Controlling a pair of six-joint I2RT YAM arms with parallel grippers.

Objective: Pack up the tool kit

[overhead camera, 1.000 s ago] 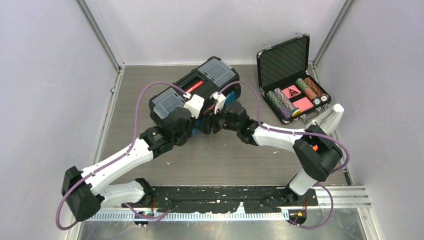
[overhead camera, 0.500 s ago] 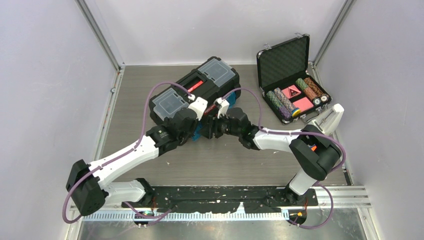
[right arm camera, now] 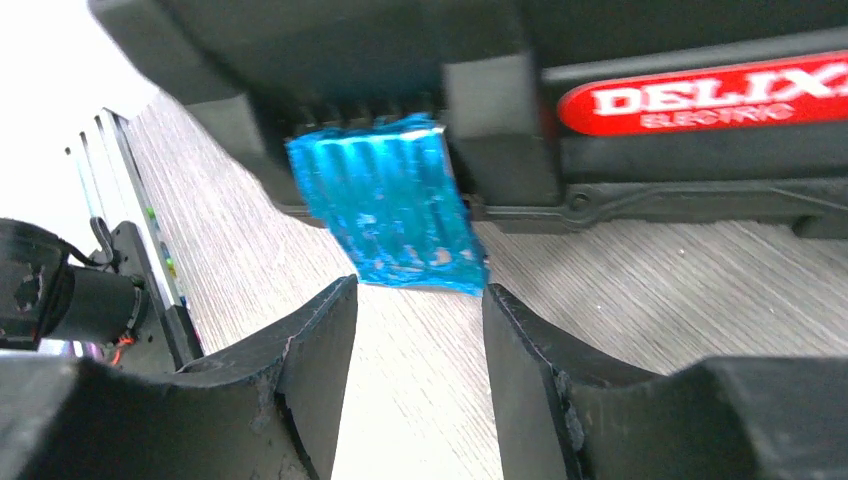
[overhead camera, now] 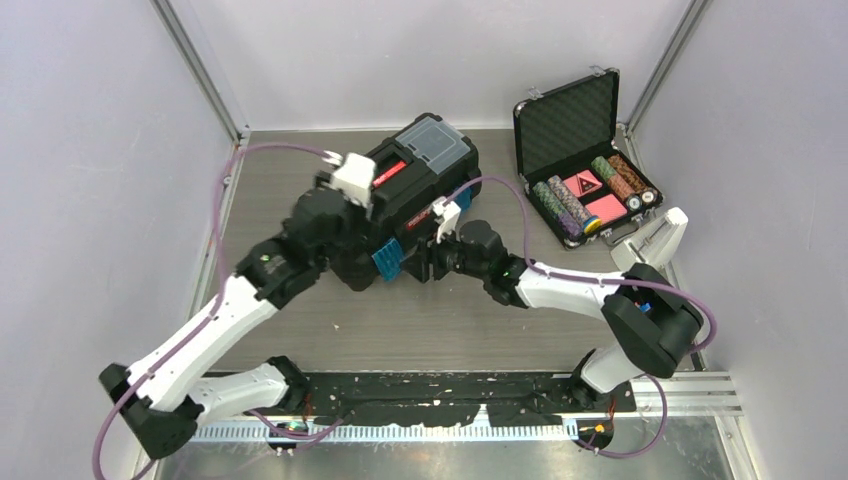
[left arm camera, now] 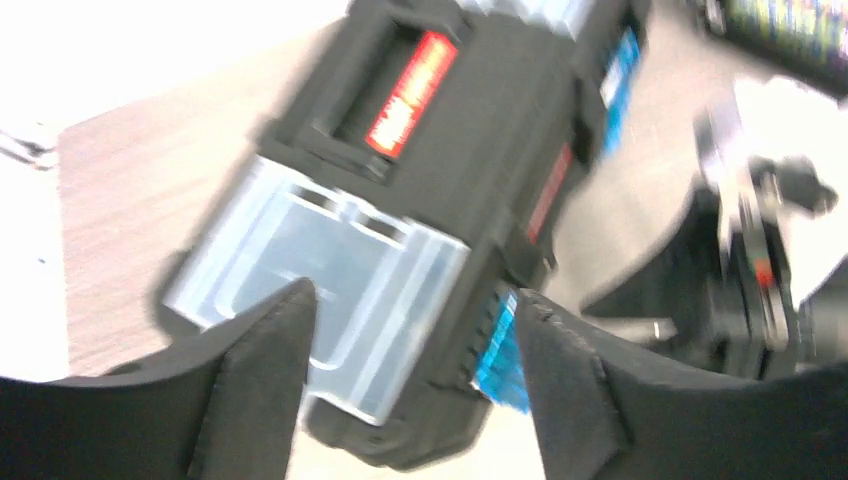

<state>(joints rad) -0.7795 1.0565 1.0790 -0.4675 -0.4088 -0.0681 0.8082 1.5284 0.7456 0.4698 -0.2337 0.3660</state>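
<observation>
Bench point(overhead camera: 440, 320): grey wood grain, walled by pale panels.
Toolbox point(overhead camera: 420, 185): closed, centre rear; left arm covers its left end from above.
Left tool point(left arm camera: 405, 300): released, spread over clear lid point(left arm camera: 330, 270).
Right tool point(right arm camera: 415, 290): released, blue latch point(right arm camera: 385, 205) just past its tips.
Chip case point(overhead camera: 585, 150): open, right rear, well apart.

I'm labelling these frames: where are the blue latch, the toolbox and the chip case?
Blue latch point(right arm camera: 385, 205): right wrist view, its ribbed face.
Toolbox point(overhead camera: 432, 142): top view, its far clear lid.
Chip case point(overhead camera: 568, 122): top view, foam inside open lid.

Toolbox point(right arm camera: 300, 50) red badge point(right arm camera: 700, 100): "DELIX…", probably "ELECTRIC"
</observation>
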